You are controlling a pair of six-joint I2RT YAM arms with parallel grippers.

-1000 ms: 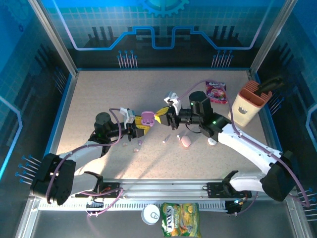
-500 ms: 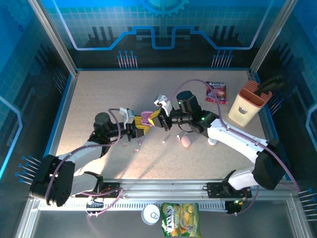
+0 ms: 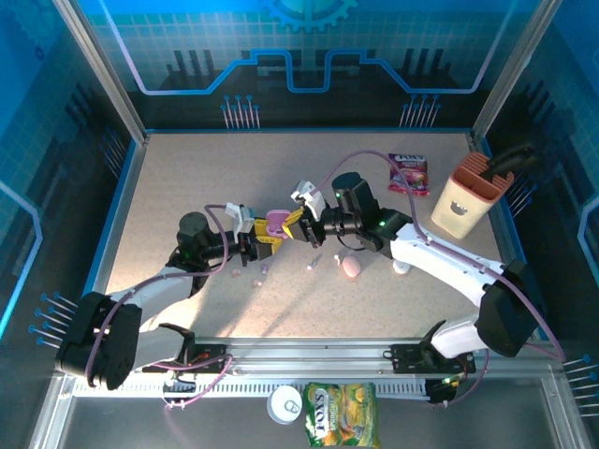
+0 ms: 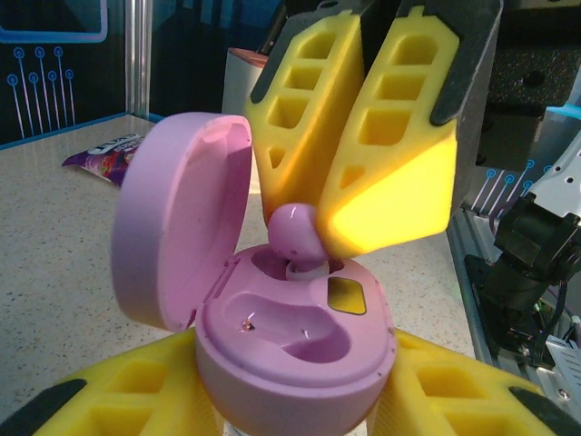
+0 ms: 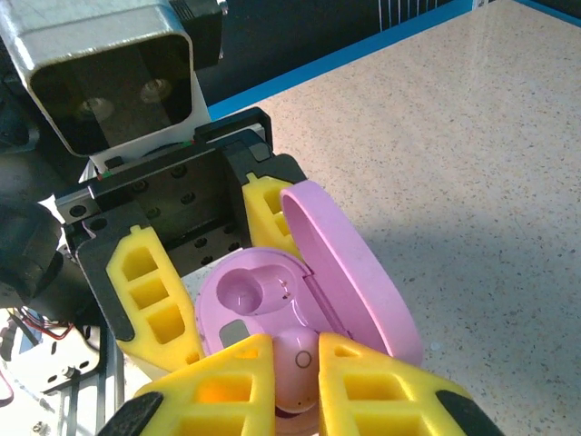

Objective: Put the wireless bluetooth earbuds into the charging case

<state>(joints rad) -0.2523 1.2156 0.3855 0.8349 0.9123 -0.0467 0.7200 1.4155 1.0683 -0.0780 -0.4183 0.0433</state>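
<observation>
Pinching the earbud (image 4: 295, 234) in the tightly closed right gripper (image 3: 301, 224), seemingly seating it at the twelve o'clock end of the open case (image 4: 300, 338), while bracing that case in the part-open left gripper (image 3: 266, 236) for steadiness.

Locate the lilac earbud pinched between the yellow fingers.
Left wrist view, centre: the lilac earbud is pinched by the right hand, its tip at the far socket of the open lilac case held by the left hand.
</observation>
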